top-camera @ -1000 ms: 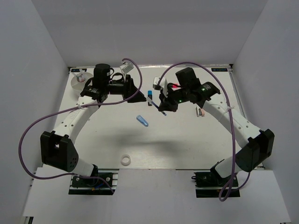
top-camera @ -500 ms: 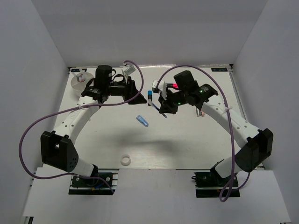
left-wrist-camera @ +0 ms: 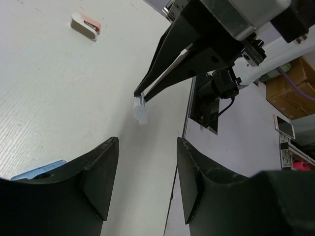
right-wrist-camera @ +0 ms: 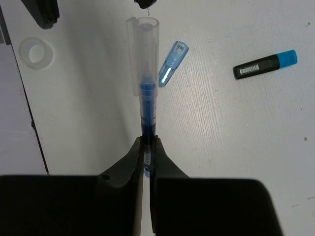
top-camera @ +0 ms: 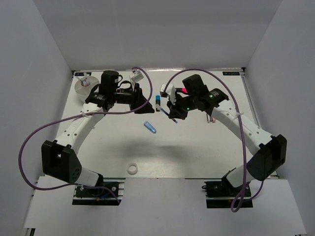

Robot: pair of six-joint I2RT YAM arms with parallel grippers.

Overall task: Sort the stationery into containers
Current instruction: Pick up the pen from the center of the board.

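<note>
- The right gripper (right-wrist-camera: 147, 142) is clamped tight on a blue pen (right-wrist-camera: 143, 96) with a clear cap. It holds the pen's back end, so the capped end sticks out past the fingers.
- From the top camera that pen hangs above the table (top-camera: 197, 152), just right of the translucent blue tube (top-camera: 150, 127) and a bit farther back.
- The left gripper (left-wrist-camera: 146, 147) has its fingers spread wide with nothing between them. It sits just behind the tube, pointing toward the right gripper.
- The tube itself lies flat and loose, and no finger touches it.
- A black marker (top-camera: 157, 102) with a blue end lies just behind the tube, between the two grippers.
- The white tape ring (top-camera: 132, 168) is on the tube's near side, toward the arm bases and slightly left.
- The white tub (top-camera: 78, 91) is well off to the tube's left, in the far corner. It has something small inside, too tiny to make out.
- A small white-and-pink item (top-camera: 212, 118) lies well to the tube's right.
</note>
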